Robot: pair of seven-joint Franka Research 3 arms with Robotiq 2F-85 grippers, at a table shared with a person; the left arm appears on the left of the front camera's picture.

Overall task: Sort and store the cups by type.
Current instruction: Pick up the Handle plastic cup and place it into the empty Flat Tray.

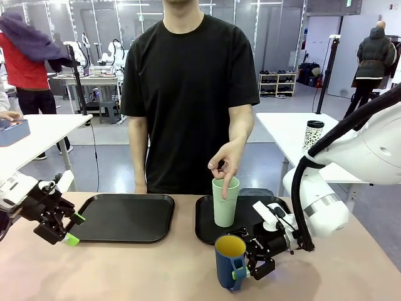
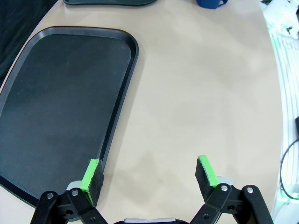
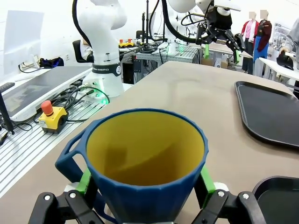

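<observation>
The dark blue mug (image 1: 230, 260) with a yellow inside stands on the tan table in front of the right black tray (image 1: 203, 232). My right gripper (image 1: 243, 264) is open, with its green pads on either side of the mug (image 3: 145, 154). The pale green tumbler (image 1: 225, 204) stands upright on the right tray, and a person's hand (image 1: 225, 164) rests fingers on its rim. My left gripper (image 1: 66, 229) hangs open and empty at the near corner of the left black tray (image 1: 125, 216). In the left wrist view one pad is over that tray's (image 2: 60, 107) edge and the other over bare table.
A white speckled cup with a black lid (image 1: 313, 135) stands on another table at the far right. The person stands at the table's far side, behind the trays. Bare tabletop lies between the two grippers, in front of the trays.
</observation>
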